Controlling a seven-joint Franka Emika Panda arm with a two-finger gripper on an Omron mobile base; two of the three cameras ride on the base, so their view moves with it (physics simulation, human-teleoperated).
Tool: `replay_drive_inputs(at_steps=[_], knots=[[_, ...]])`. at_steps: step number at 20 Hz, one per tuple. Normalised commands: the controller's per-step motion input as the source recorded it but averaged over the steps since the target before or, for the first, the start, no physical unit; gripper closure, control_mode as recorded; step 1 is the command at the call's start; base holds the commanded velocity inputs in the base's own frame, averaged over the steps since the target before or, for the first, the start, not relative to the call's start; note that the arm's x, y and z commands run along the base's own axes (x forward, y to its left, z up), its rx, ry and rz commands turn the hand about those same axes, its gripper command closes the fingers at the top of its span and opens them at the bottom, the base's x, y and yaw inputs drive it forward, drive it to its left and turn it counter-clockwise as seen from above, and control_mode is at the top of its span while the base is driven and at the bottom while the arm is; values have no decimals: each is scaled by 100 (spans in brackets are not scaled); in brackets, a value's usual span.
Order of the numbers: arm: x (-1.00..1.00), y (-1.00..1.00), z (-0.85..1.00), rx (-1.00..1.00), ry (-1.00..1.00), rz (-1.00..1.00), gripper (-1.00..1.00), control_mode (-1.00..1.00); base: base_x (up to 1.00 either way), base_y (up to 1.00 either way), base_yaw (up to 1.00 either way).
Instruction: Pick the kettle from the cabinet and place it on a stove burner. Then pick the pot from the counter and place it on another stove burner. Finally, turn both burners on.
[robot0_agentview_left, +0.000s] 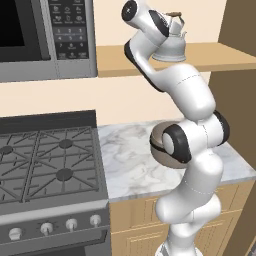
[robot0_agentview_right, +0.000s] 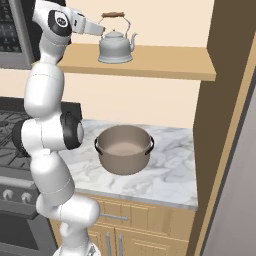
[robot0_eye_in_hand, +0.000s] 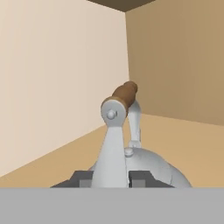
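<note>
A: Where is the kettle?

B: It stands upright on the cabinet shelf board, spout turned toward the dark brown side panel. Its arched handle rises above the lid, the brown wooden bar on top.

A: And the gripper?

B: Right at the kettle, on the side away from the spout. In the hand view the two dark fingers stand on either side of the grey foot of the handle, drawn in close against it, so they are clamped on the kettle's handle low down, near the lid knob. The kettle's base sits on the board.

A: What about the pot?

B: On the worktop, below the kettle's shelf and well apart from it. It is open-topped, beige inside, with a dark handle at each side. In the left base view the arm's elbow covers most of it.

A: Anything beside the pot?

B: The stove lies just beside the worktop, on the side away from the brown panel, its burners bare and its knobs in a row along the front. Above the stove hangs the grey microwave, level with the kettle's shelf.
</note>
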Motion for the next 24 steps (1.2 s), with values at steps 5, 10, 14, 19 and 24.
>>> replay_drive_inputs(at_steps=[5, 10, 14, 19, 24], knots=[[0, 0, 0, 0, 0, 0, 100, -100, 0, 0, 0], [0, 0, -6, 0, 0, 0, 100, -100, 0, 0, 0], [0, 0, -7, 0, 0, 0, 100, -100, 0, 0, 0], [-1, 0, -4, 0, 0, 0, 100, -100, 0, 0, 0], [-25, 0, 0, 0, 0, -2, 100, -100, 0, 0, 0]])
